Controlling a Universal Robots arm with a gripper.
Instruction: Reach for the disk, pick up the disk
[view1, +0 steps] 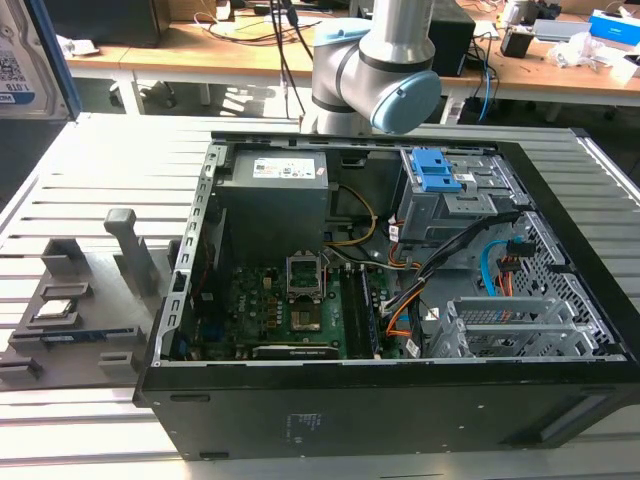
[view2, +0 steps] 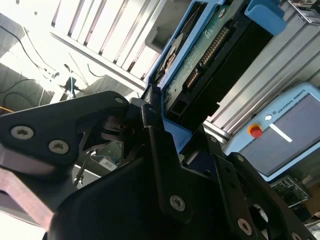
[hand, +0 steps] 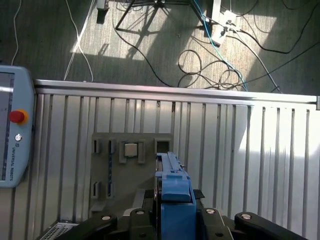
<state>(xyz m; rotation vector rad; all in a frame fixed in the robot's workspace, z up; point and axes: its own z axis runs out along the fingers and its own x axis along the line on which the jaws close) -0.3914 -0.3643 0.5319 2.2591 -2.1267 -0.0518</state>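
The disk (hand: 175, 200) stands on edge between my gripper's (hand: 172, 216) black fingers, its blue side rail facing the first wrist view. In the second wrist view the disk (view2: 210, 55) shows its green circuit-board underside and blue rails, with the gripper (view2: 162, 125) shut on its lower end. It hangs high over the slatted table, above the grey fixture plate (hand: 130, 165). In the exterior view the disk (view1: 20, 60) appears at the top left corner, with its silver face, white-and-blue label and a blue edge.
An open black computer case (view1: 380, 300) lies on the slatted table (view1: 60, 180), with a blue bracket (view1: 440, 170) in its drive cage. The grey fixture plate (view1: 80, 300) lies at the exterior view's left. A teach pendant (hand: 12, 135) rests on the table edge. Cables lie on the floor (hand: 210, 60).
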